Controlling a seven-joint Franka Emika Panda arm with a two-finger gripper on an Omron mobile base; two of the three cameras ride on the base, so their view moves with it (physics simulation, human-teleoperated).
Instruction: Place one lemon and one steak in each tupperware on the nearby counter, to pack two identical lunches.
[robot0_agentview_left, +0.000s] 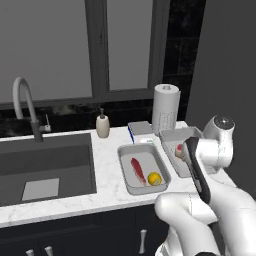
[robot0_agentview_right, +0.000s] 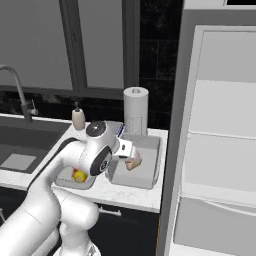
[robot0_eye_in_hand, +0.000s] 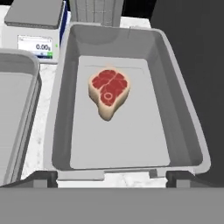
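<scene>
Grey-paned window (robot0_agentview_left: 75, 47) above dark backsplash (robot0_agentview_left: 70, 117); sink (robot0_agentview_left: 45, 167); white fridge (robot0_agentview_right: 220, 150)

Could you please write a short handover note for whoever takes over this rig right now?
Gripper: open, empty, above the right tupperware.
Right tupperware: holds the blocky steak, no lemon.
Left tupperware: holds the steak strip and one lemon; that lunch is packed.
Both tubs sit on the counter right of the sink.
Left: fetch the second lemon and place it in the right tupperware.
</scene>
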